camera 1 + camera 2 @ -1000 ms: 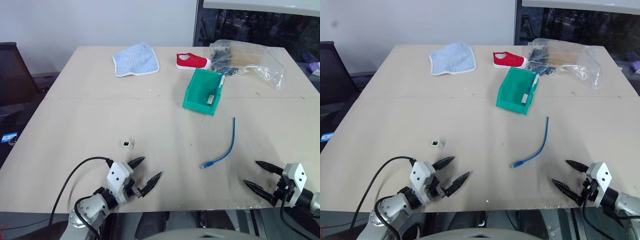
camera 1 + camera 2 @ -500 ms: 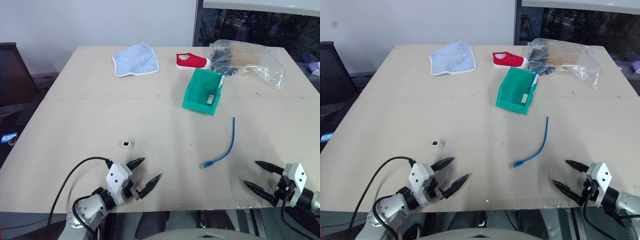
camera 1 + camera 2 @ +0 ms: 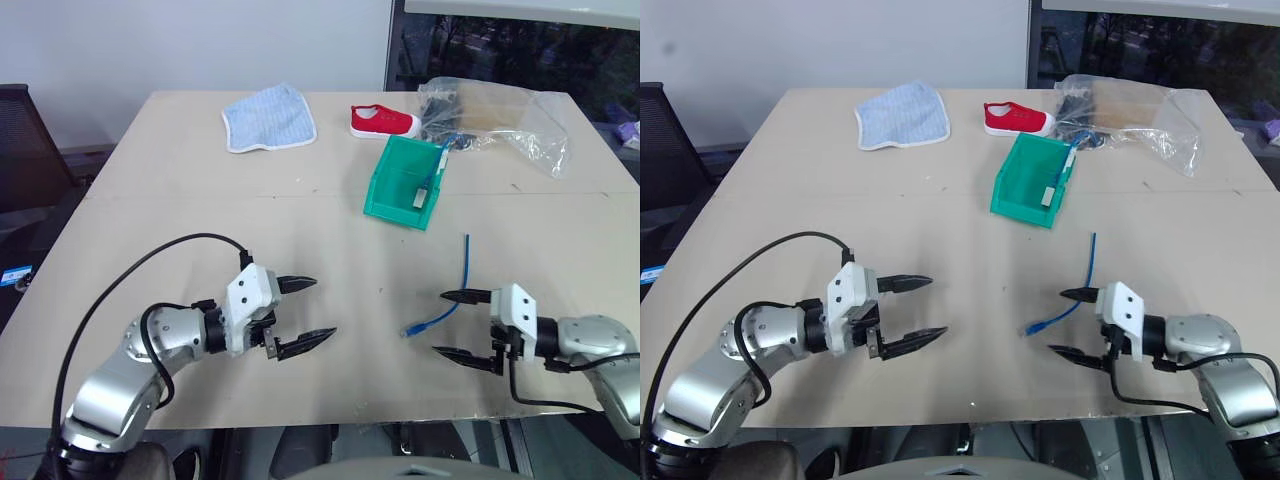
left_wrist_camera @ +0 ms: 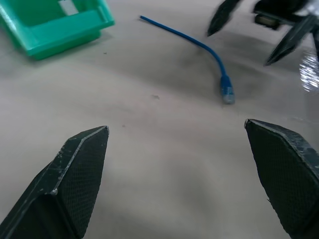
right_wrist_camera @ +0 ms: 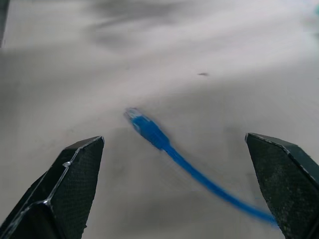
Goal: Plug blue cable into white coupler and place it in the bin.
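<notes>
Sitting on the table (image 3: 150, 230), bin (image 3: 398, 190) is holding a small white item. Cable (image 3: 452, 290) is lying beside right gripper (image 3: 458, 323); both grippers, left (image 3: 305, 312), are gaping, pointing inward.

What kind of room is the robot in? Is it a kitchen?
Not a kitchen. It looks more like an office or a lab: a big plain table, a dark office chair beside it, and odd practice things laid out, such as a red shoe, a blue cloth and a green bin.
</notes>
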You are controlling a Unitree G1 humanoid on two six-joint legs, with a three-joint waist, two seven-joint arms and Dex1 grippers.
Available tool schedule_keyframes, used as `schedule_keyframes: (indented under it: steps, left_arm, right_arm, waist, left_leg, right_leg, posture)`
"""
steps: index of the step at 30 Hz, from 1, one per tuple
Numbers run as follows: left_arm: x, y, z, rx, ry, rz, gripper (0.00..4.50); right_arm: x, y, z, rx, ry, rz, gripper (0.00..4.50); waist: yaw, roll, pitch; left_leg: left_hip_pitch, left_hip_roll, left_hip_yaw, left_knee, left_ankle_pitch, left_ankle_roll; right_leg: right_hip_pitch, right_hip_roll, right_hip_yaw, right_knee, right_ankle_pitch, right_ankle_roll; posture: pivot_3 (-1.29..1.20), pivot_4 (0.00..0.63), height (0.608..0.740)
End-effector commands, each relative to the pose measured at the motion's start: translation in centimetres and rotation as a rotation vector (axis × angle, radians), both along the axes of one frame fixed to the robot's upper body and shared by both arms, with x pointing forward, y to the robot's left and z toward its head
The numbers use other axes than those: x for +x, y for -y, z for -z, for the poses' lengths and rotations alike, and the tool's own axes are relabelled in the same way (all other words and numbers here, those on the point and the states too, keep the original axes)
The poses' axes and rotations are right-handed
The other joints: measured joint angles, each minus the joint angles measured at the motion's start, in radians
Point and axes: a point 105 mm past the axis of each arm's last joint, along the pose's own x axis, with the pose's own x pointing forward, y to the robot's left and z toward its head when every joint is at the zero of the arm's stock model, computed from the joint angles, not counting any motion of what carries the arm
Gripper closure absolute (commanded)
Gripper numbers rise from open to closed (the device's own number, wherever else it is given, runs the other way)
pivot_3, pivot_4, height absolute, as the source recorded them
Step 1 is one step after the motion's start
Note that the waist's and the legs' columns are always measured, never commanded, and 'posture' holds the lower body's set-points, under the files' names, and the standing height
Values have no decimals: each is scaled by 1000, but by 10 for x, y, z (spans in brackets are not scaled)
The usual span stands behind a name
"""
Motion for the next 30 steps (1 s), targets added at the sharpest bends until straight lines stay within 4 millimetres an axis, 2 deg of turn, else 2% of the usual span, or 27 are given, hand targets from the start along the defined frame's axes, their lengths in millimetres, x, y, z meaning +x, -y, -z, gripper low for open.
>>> schedule_keyframes:
  steps: [1,6,8,10,15,16,21,26,30]
  left_arm:
    - [-11,4,-11,55,-12,136,0]
    - [-17,-1,-19,103,-36,224,0]
    - [-18,-3,-21,98,-53,243,0]
    - [-16,-4,-24,97,-43,251,0]
    - [-15,-2,-26,97,-34,271,0]
    - [-15,-1,-27,97,-31,275,0]
    - [-8,-1,-34,83,6,255,0]
    - [11,1,-52,55,43,220,0]
    - [25,0,-57,113,55,244,0]
  right_arm:
    - [7,-11,6,-62,-16,-78,9]
    - [13,-22,8,-92,-27,-165,9]
    - [15,-24,10,-110,-23,-184,523]
    - [18,-24,10,-127,-11,-199,1218]
    - [23,-22,10,-143,5,-205,3707]
    - [24,-22,10,-147,7,-209,4325]
    - [34,-25,4,-116,22,-187,4428]
    - [67,-38,-19,-37,39,-129,4428]
    - [95,-49,-26,-17,2,-106,4428]
  waist:
    - [0,0,1]
    - [1,1,3]
    - [1,0,4]
    - [0,0,4]
    - [0,0,4]
    - [0,0,4]
    - [0,0,4]
    - [-5,0,5]
    - [-17,0,5]
  left_leg:
    - [0,0,0,0,0,0]
    - [0,0,0,0,0,0]
    - [-1,0,0,0,0,0]
    - [-1,0,0,0,0,0]
    - [-1,0,-1,0,0,0]
    - [-1,0,-1,0,0,0]
    - [-1,0,-1,1,0,0]
    - [0,0,-1,2,0,0]
    - [0,-1,-2,1,0,0]
  right_leg:
    - [0,0,0,0,0,0]
    - [0,1,0,0,0,0]
    - [0,0,0,0,0,0]
    - [-1,0,0,0,1,1]
    - [-1,1,-1,1,1,1]
    - [-1,1,-1,1,1,1]
    - [-1,1,-1,2,1,1]
    - [-1,2,0,4,1,1]
    - [-1,2,-1,4,2,3]
  posture:
    - [0,150,740]
    - [0,150,740]
    - [0,150,740]
    - [0,150,740]
    - [0,150,740]
    - [0,150,740]
    - [0,150,740]
    - [0,150,740]
    - [0,150,740]
